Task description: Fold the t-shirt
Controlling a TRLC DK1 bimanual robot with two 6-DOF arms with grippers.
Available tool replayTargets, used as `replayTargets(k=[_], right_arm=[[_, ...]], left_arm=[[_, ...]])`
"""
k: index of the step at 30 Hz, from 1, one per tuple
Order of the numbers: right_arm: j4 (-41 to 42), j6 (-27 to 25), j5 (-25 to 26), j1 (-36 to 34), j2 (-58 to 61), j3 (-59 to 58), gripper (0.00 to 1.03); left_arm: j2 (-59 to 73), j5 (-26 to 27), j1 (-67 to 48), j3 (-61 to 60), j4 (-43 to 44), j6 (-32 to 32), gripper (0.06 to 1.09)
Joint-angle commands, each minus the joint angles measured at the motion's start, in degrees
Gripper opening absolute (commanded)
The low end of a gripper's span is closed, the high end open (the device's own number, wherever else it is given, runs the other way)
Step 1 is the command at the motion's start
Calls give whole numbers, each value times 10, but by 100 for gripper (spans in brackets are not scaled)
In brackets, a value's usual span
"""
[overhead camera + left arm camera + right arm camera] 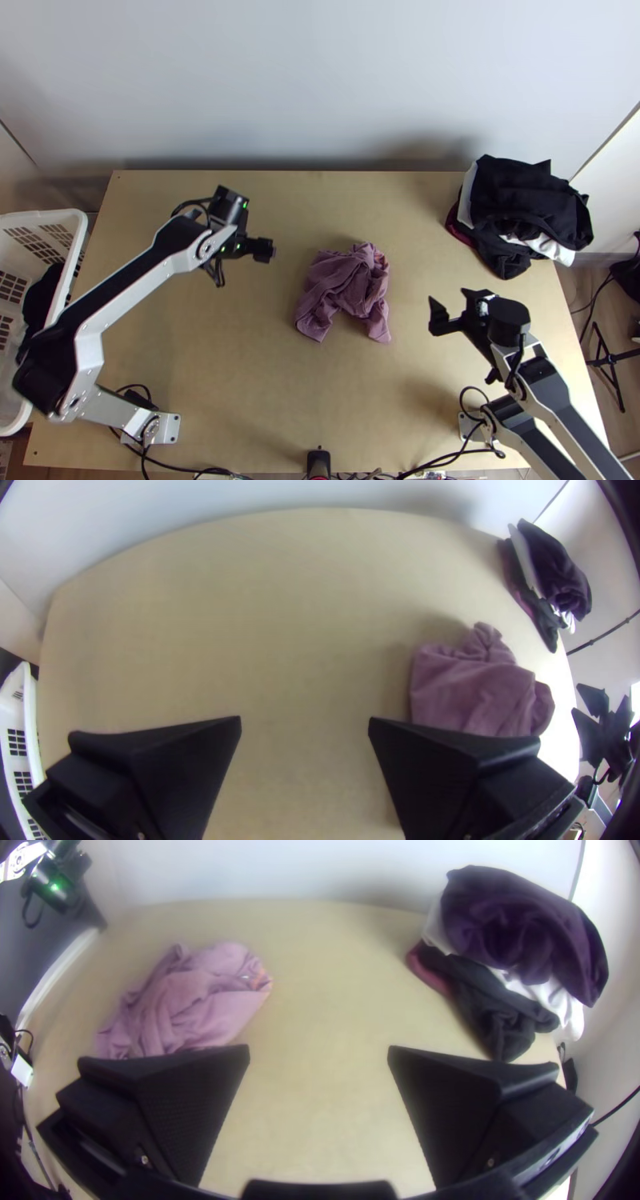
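T-shirt (344, 288) lies bunched mid-way across the table (240, 368); your left pincer (305, 719) and right pincer (319, 1047) flank it, spread and empty, presumably so you can open it out (folding needs it flat).

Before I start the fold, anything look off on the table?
Yes, mildly: the clothes pile at the far right corner is loosely heaped, with a white garment poking past the edge of the table. The mauve t-shirt is bunched, normal before folding.
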Motion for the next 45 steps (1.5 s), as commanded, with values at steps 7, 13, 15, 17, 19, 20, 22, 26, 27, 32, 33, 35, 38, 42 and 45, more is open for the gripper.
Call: replayTargets(k=[7,13,15,17,19,20,22,26,27,32,33,35,38,42,45], right_arm=[[-11,62,-97,76,75,6,96],[-25,69,-135,118,108,7,96],[-24,75,-147,132,119,11,96],[-24,86,-158,142,132,18,96],[-24,87,-163,153,140,20,96],[-24,87,-164,159,145,21,96],[-24,87,-168,169,156,22,96],[-5,88,-170,187,180,21,96],[1,87,-170,190,187,21,96],[32,87,-170,201,233,22,96],[37,87,-170,202,243,22,96],[55,88,-169,202,261,23,96],[77,87,-169,202,288,28,96],[93,77,-168,201,315,39,96],[100,60,-146,202,323,37,70]], left_arm=[[-95,23,-49,-104,-23,-53,103],[-102,23,-50,-116,-23,-65,103],[-104,23,-51,-120,-22,-68,103],[-109,23,-51,-123,-22,-70,103],[-112,23,-50,-125,-22,-70,103],[-113,22,-48,-126,-22,-70,103],[-113,22,-44,-128,-22,-70,103],[-112,22,-38,-130,-19,-72,103],[-111,22,-37,-131,-18,-72,103],[-109,22,-32,-132,-15,-72,103],[-109,22,-31,-132,-15,-72,103],[-109,22,-28,-132,-15,-72,103],[-110,22,-25,-132,-15,-72,103],[-110,22,-18,-133,-15,-71,103],[-110,22,-18,-133,-15,-72,103]])
